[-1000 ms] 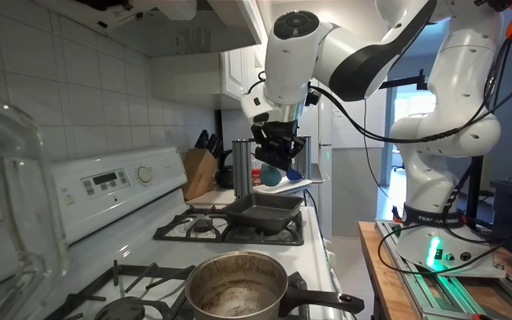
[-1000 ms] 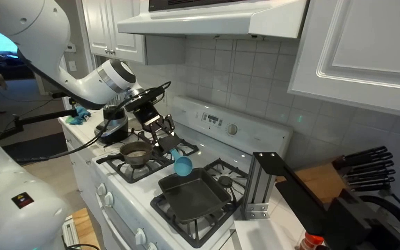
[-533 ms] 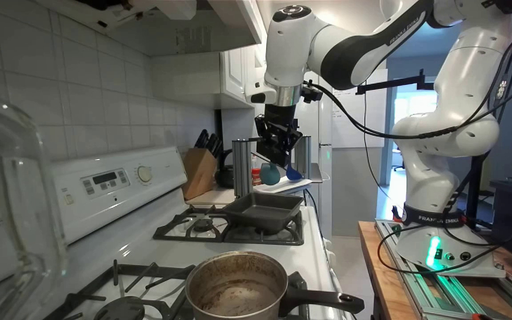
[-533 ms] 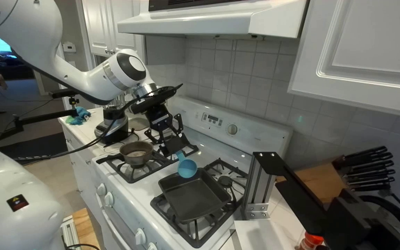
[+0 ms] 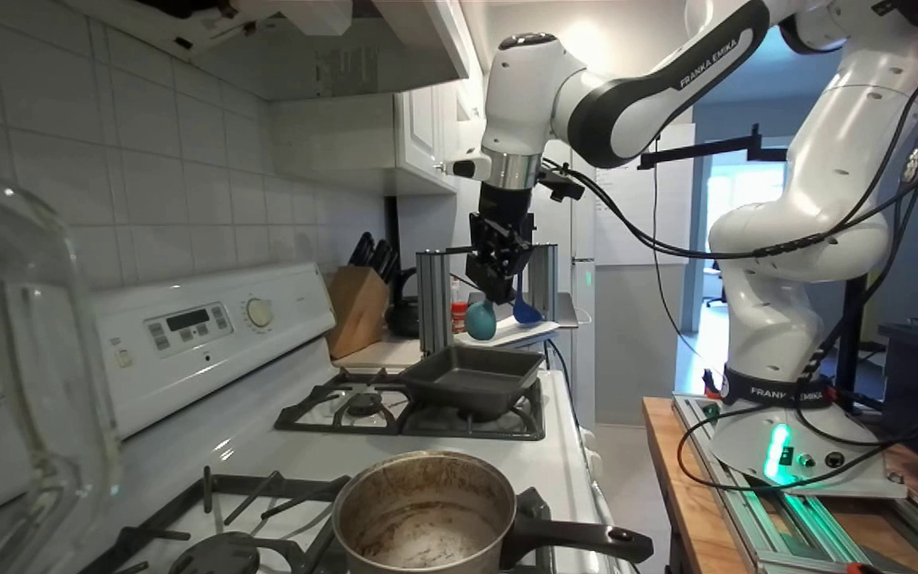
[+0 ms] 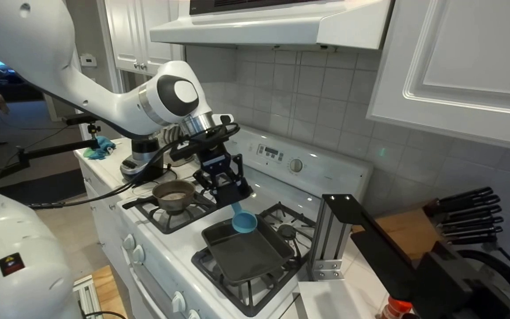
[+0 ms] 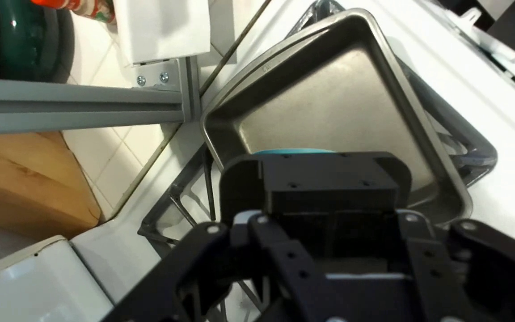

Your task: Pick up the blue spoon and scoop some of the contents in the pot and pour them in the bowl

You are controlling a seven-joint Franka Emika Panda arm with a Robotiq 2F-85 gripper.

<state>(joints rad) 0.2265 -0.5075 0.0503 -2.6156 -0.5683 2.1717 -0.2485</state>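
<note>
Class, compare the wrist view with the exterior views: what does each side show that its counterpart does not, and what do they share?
Only the wrist view shows the dark green colour of the glossy rounded vessel. Only the exterior views show the steel saucepan, the oven display, the range hood and the knife handles. Shared: the dark square pan, the wooden knife block, the gripper and the teal-blue spoon, though the wrist view catches only a sliver of it.
</note>
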